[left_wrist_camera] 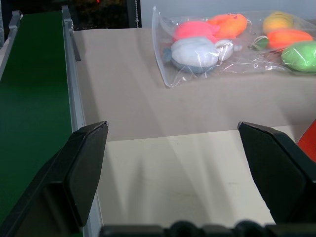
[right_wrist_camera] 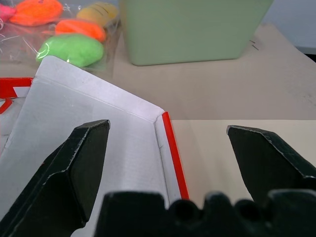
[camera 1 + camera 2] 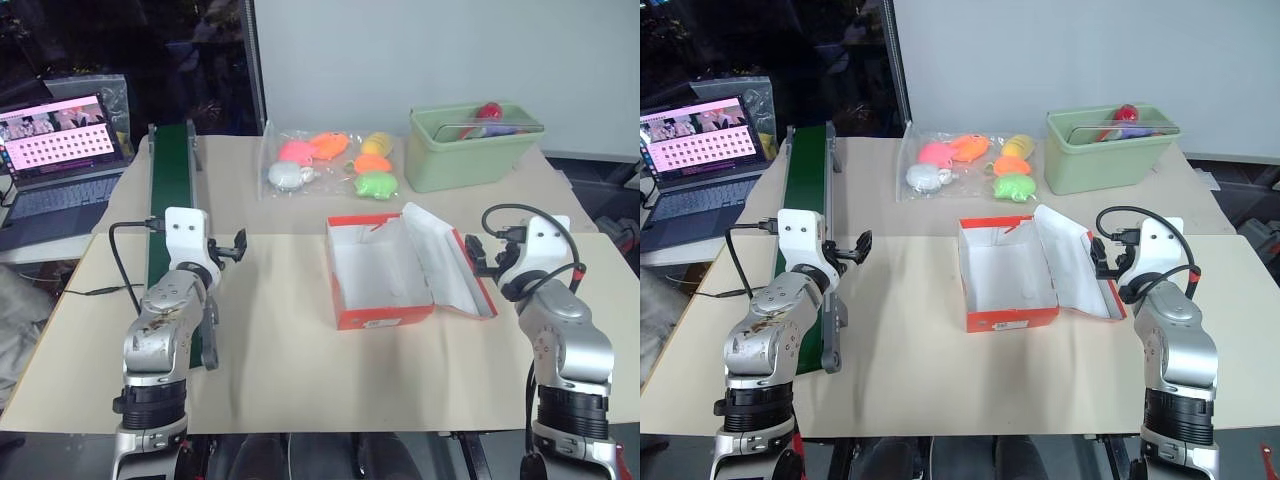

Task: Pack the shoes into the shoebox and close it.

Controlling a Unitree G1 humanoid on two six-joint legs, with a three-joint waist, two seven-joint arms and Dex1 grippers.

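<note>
The orange-red shoebox (image 3: pixel 385 318) lies open at the middle of the table, its white inside bare. Its hinged lid (image 3: pixel 450 262) is folded out to the right and rests tilted. The shoes are out of view. My left gripper (image 3: pixel 233 247) hangs open over the table to the left of the box, beside the green belt; its wrist view shows bare table between the fingers (image 1: pixel 89 163). My right gripper (image 3: pixel 480 258) is open just right of the lid, and the lid's white corner with its red edge (image 2: pixel 170 148) lies under it.
A green conveyor belt (image 3: pixel 170 190) runs along the left side, with a laptop (image 3: pixel 60 140) beyond it. A clear bag of coloured toys (image 3: pixel 335 160) and a pale green bin (image 3: pixel 470 150) sit at the back.
</note>
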